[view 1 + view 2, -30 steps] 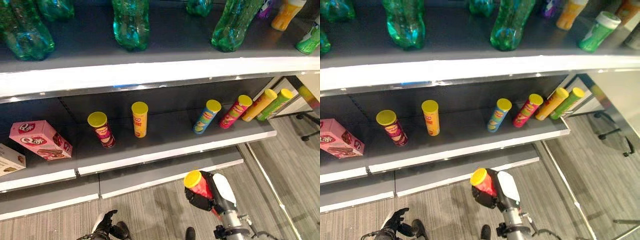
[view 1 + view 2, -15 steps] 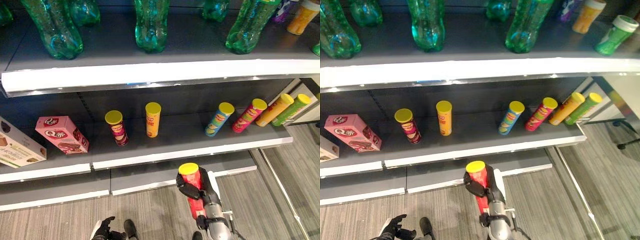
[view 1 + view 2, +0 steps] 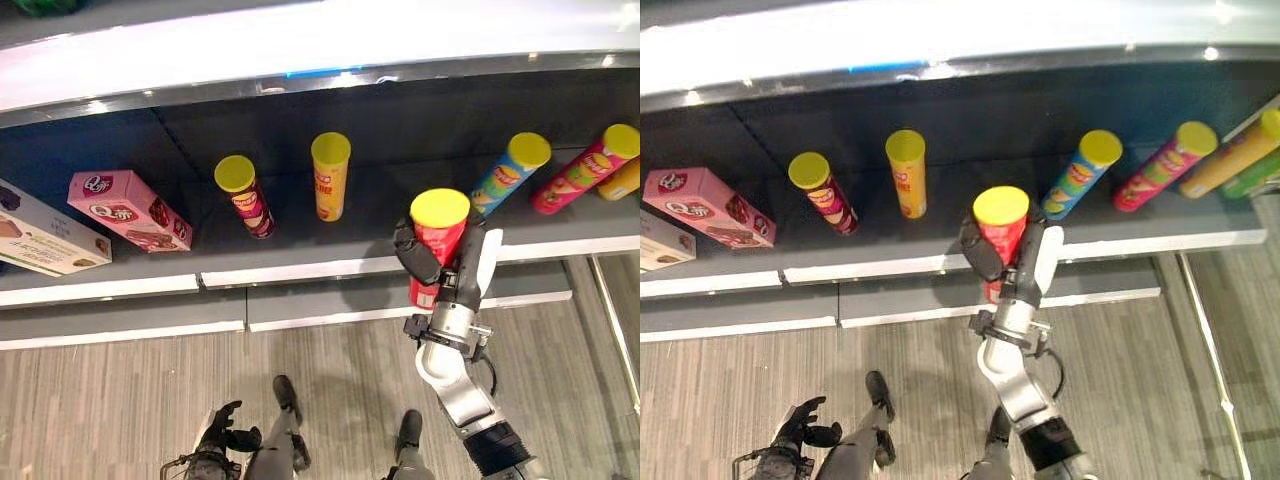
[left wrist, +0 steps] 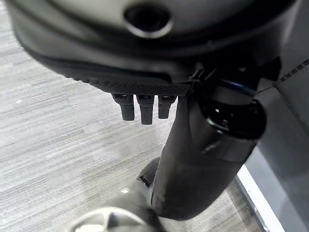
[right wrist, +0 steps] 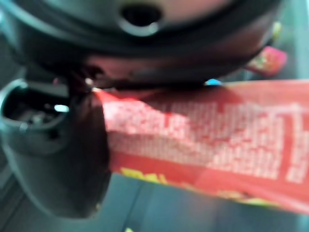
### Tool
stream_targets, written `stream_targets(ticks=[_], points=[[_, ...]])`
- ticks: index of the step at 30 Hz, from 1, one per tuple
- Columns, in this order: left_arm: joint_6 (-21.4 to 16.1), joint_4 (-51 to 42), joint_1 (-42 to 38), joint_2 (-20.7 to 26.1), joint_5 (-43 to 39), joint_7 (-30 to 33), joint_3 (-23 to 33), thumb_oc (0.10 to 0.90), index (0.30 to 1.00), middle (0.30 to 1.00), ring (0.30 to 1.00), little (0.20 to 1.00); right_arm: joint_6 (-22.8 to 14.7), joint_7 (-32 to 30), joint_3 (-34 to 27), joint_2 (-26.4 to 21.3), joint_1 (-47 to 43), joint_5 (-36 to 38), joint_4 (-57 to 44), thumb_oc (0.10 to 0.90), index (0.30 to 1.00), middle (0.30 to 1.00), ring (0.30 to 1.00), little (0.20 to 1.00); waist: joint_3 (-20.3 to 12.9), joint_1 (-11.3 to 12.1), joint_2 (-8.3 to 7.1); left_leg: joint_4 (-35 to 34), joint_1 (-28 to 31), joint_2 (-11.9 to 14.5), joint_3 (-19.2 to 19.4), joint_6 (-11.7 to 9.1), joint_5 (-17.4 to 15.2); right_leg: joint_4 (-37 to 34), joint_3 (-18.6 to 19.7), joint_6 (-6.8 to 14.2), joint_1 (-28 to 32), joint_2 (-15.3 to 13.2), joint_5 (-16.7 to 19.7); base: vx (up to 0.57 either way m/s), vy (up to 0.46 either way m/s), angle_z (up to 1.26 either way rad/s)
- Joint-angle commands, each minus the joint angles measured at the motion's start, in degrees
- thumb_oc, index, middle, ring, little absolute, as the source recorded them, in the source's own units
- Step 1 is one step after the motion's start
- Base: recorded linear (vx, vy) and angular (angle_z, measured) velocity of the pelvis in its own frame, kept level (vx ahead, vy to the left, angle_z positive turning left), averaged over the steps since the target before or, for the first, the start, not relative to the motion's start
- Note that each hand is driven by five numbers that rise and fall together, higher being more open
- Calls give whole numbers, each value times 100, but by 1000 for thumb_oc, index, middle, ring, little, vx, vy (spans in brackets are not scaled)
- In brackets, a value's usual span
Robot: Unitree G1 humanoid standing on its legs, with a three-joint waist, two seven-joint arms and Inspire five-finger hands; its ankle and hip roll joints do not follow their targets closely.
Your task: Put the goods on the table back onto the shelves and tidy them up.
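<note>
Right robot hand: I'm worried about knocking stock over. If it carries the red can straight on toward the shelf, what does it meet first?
Probably nothing at first. The right robot hand holds the red can facing the gap between the orange can and the blue can. Beyond that lies the shelf, but depth is unclear.

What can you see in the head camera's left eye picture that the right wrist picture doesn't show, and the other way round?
The left eye view alone shows the shelf with a pink box, a yellow can and a blue can on it, plus the left hand low near the floor. The right wrist view alone shows the fine print on the can's side up close. Both show the right hand gripping the red can.
</note>
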Motion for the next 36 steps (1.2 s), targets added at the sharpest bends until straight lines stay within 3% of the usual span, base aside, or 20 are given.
stream_targets(ticks=[1, 12, 29, 36], points=[[-146, -31, -93, 126, -132, 178, -243, 800, 900, 900, 900, 900, -285, -642, -402, -17, -527, -800, -812, 400, 300, 300, 300, 300, 97, 184, 201, 902, 574, -133, -225, -212, -1701, 36, 193, 13, -282, 73, 711, -27, 22, 9], [-383, -546, -166, 208, -183, 307, -503, 800, 900, 900, 900, 900, -243, -1060, -251, 104, -1227, -1072, -442, 400, 300, 300, 300, 300, 261, 320, 499, 1164, 16, -283, -327, -189, -1751, 43, 93, 35, -604, -100, 963, -9, 25, 8], [-653, -1464, -599, 543, 532, 641, -922, 800, 900, 900, 900, 900, 301, -1730, -1040, -260, -2632, -1686, -220, 400, 300, 300, 300, 300, 418, 561, 1050, 2021, -1072, -448, -322, -149, -2154, 44, -34, 35, -1202, -422, 1344, 21, 29, 7], [-707, -1808, -741, 705, 940, 873, -1011, 800, 900, 900, 900, 900, 362, -1807, -1111, -293, -2946, -1805, -292, 400, 300, 300, 300, 300, 430, 644, 1163, 2128, -1385, -469, -282, -160, -2188, 30, -113, 35, -1439, -493, 1458, 4, 6, 2]])
